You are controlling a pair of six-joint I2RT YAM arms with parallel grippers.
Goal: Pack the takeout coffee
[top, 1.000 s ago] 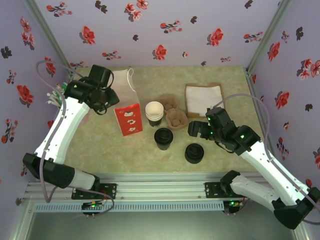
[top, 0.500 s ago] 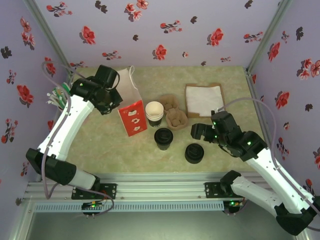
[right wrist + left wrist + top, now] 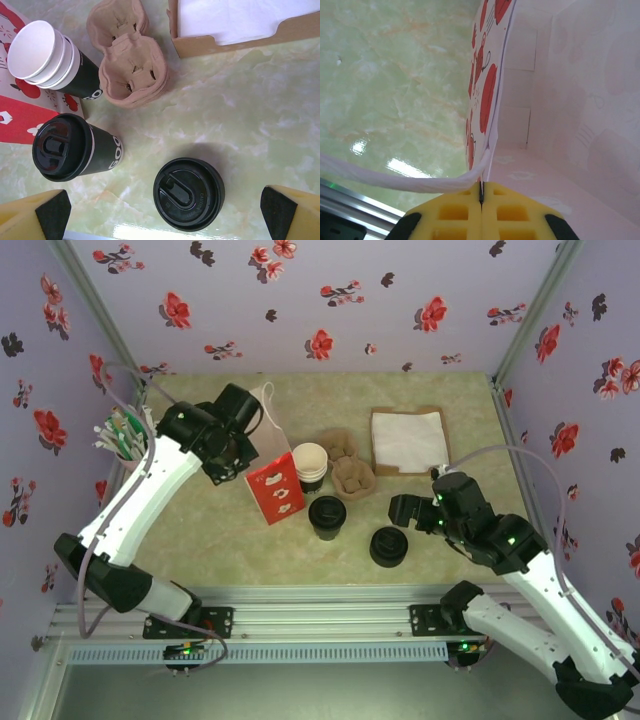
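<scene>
The takeout coffee [image 3: 327, 515], a dark cup with a black lid, stands upright near the table's middle; it also appears in the right wrist view [image 3: 70, 147]. Just left of it is a red-and-white paper bag [image 3: 275, 490], tilted. My left gripper [image 3: 238, 448] is shut on the bag's top edge; the left wrist view has the yellow pads [image 3: 455, 215] pinching that edge beside the white handle [image 3: 395, 175], with the bag's pale inside [image 3: 560, 100] to the right. My right gripper [image 3: 405, 510] hangs open, right of the coffee and above the loose black lids [image 3: 189, 194].
A stack of lidless cups [image 3: 310, 465] and brown cup carriers [image 3: 350, 475] stand behind the coffee. A box of napkins [image 3: 407, 440] lies at the back right. The loose lids [image 3: 388, 547] sit near the front. A holder of straws [image 3: 122, 435] is at the left wall.
My left gripper has shut on the bag's edge and moved right and nearer, dragging the bag toward the coffee and tilting it. My right arm has drawn back a little to the right.
</scene>
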